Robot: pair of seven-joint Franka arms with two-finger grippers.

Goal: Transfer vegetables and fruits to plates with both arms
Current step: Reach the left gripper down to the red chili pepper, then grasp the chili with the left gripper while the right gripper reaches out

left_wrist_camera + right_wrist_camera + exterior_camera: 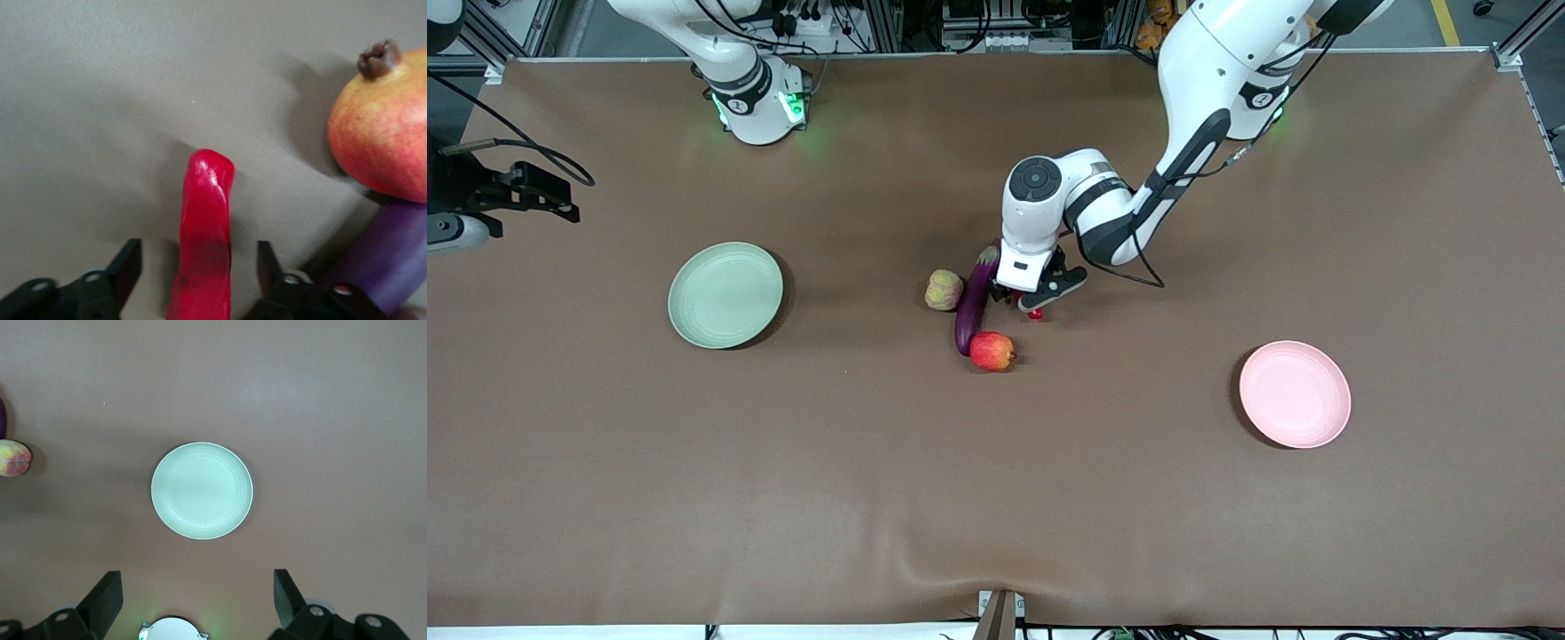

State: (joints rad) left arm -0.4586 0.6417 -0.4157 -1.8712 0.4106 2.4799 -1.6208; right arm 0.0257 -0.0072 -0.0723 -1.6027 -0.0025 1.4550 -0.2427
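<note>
Our left gripper (200, 267) straddles the chili pepper (203, 240), jaws wide open, untouching; it may slip. Right gripper (198, 597) waits open, empty.

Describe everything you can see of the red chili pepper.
The red chili pepper is glossy, smooth and slightly wrinkled, with a rounded tip; its stem is hidden. It lies on the brown table, beside the eggplant toward the left arm's end. The left gripper is lowered around it, one finger on each side, with small gaps visible. Nothing else touches it.
</note>
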